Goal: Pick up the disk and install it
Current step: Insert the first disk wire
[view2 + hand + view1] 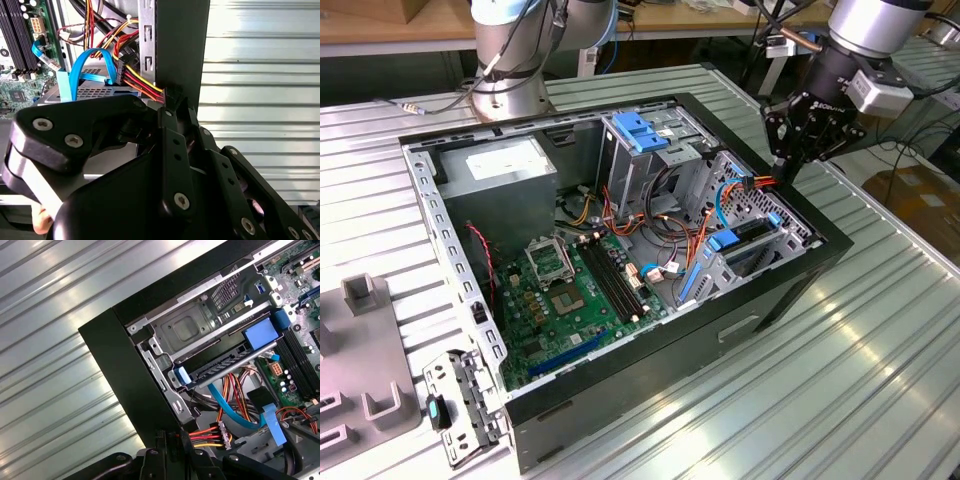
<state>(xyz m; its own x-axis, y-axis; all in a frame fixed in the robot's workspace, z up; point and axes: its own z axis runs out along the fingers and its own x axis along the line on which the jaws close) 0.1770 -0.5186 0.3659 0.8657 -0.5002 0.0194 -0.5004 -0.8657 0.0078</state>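
The disk (pixel 748 232) sits in the drive cage at the case's end on the exterior view's right, its edge dark between two blue rail ends. The first wrist view shows the same disk (pixel 220 365) in its slot, with a blue data cable (pixel 227 407) and a red, orange and yellow power lead (pixel 207 436) close by. My gripper (pixel 783 168) hangs over the case's black wall just beyond the cage, fingers drawn together. In the second wrist view the gripper (pixel 172 100) tips meet right at that power lead (pixel 145 85). I cannot tell whether they pinch the wires.
The open computer case (pixel 790 290) lies on a ribbed metal table (pixel 860 380). Inside are the motherboard (pixel 560 300), a grey power-supply box (pixel 505 165) and a bare blue bracket (pixel 638 130) on the upper cage. A grey fixture (pixel 365 350) stands at the left.
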